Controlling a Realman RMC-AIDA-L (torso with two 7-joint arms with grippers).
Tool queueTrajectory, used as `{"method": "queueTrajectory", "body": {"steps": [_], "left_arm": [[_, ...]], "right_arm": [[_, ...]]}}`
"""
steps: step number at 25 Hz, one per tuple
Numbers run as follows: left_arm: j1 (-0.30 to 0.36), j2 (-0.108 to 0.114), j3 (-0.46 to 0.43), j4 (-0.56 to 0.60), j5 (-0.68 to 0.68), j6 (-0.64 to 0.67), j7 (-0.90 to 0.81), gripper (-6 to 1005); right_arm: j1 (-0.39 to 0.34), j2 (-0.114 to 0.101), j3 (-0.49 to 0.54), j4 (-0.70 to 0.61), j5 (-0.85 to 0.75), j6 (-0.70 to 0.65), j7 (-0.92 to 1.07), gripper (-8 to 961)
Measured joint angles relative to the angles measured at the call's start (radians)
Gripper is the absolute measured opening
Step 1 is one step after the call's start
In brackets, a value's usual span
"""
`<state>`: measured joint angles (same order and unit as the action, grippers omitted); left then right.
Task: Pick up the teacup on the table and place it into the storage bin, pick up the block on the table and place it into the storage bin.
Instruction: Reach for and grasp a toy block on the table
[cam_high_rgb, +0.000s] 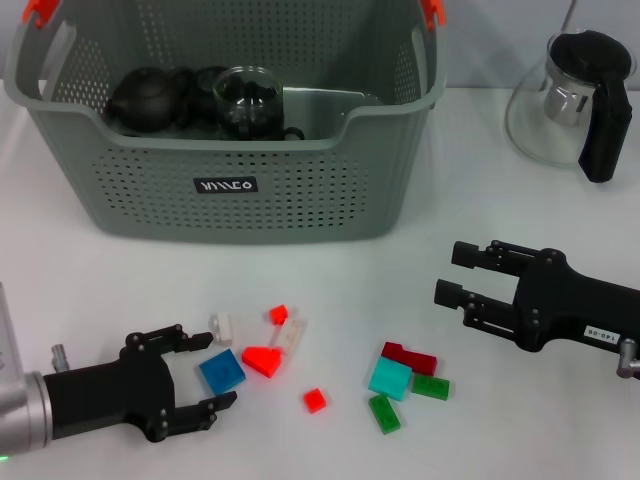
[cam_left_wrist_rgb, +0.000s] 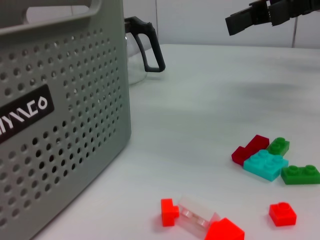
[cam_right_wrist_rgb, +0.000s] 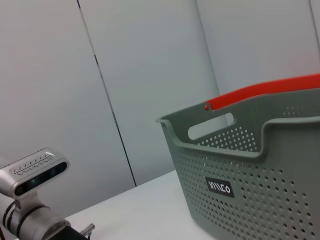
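Blue block (cam_high_rgb: 221, 372) lies on the table (cam_high_rgb: 330, 300) just beyond the left claw (cam_high_rgb: 197, 375) (fingers spread wide, empty); right claw (cam_high_rgb: 455, 275) hovers open.

Lab test bench, white table (cam_high_rgb: 330, 280), bare grey wall panels (cam_right_wrist_rgb: 140, 75)

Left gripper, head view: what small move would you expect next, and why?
Probably a short advance and descent so the open left gripper straddles the blue block, then a close. Its fingers sit open on either side of that block, low over the table. Dark tea ware already lies in the storage bin, so a block seems next. The right gripper hovers open, empty.
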<state>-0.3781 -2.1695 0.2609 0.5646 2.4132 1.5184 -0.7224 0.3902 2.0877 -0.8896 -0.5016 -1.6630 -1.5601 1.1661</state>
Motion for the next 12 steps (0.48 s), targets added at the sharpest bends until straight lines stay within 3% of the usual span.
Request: {"method": "queueTrajectory", "body": {"steps": [12], "left_arm": [[-0.011, -0.001, 0.001, -0.020, 0.008, -0.034, 0.000, 660]], "right_arm": [[-0.007, 0.000, 0.000, 0.001, 0.000, -0.001, 0.000, 625]]}}
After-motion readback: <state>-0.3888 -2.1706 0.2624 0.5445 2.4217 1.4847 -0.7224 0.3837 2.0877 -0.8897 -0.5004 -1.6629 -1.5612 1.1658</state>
